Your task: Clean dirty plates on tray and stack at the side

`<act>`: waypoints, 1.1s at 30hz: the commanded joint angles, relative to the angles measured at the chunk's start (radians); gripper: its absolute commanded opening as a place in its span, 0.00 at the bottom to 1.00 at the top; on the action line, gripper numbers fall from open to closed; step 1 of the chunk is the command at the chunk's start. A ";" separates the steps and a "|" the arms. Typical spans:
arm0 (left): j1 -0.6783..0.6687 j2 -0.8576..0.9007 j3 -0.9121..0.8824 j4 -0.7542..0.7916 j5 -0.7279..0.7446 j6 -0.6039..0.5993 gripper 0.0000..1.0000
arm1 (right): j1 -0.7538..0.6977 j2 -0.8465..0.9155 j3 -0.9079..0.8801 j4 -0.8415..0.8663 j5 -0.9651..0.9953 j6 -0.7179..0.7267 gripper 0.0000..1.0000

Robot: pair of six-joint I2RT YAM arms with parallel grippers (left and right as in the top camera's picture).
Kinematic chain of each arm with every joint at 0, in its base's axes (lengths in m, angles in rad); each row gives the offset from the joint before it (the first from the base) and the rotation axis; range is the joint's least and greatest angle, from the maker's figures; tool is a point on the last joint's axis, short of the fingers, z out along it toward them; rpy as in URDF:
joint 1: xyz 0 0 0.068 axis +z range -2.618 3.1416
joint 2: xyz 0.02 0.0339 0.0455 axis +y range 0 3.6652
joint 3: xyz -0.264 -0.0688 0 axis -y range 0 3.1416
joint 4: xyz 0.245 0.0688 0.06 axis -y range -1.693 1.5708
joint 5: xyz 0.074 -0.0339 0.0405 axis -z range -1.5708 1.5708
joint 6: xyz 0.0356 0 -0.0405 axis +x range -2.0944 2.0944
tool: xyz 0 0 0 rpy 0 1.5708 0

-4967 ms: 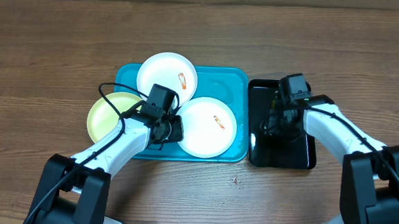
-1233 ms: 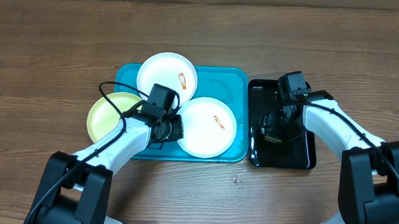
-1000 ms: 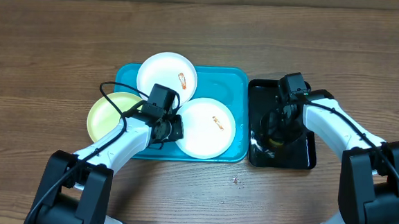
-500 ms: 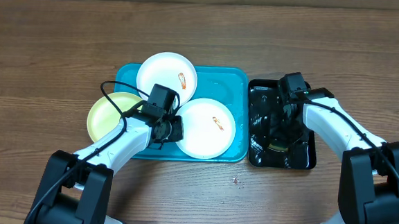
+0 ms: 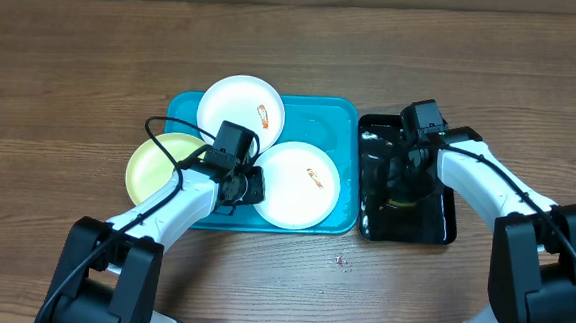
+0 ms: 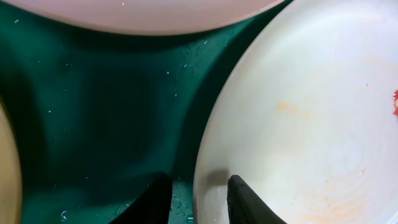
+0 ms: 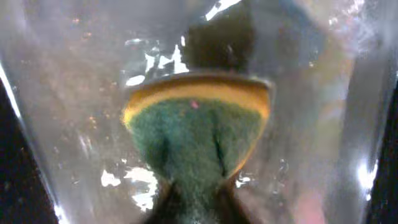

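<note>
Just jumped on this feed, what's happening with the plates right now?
The right gripper pinches a green-and-yellow sponge down in the glossy black tray. The left gripper sits at the rim of the nearer white plate on the turquoise tray, one finger on either side; whether it is clamped is unclear. That plate and the farther white plate show orange smears. The yellow-green plate overhangs the tray's left edge. Nothing is stacked yet.

The yellow-and-green sponge (image 5: 401,200), pinched in the right hand (image 5: 403,187), now shows a yellow edge low in the narrow, glossy black plastic tray (image 5: 436,226). Five seconds ago nothing yellow showed under that arm. The bright glints on the tray's floor have shifted from its left side to its upper left corner.
</note>
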 commanded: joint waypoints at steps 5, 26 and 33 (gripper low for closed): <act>-0.006 0.010 -0.004 0.001 0.002 0.019 0.33 | -0.005 -0.011 -0.003 0.041 0.036 -0.002 0.81; -0.006 0.010 -0.004 0.000 0.002 0.019 0.33 | -0.023 -0.010 -0.061 0.153 0.057 0.002 0.54; -0.006 0.010 -0.004 0.000 0.002 0.019 0.25 | -0.023 -0.010 -0.057 0.068 0.042 0.002 0.27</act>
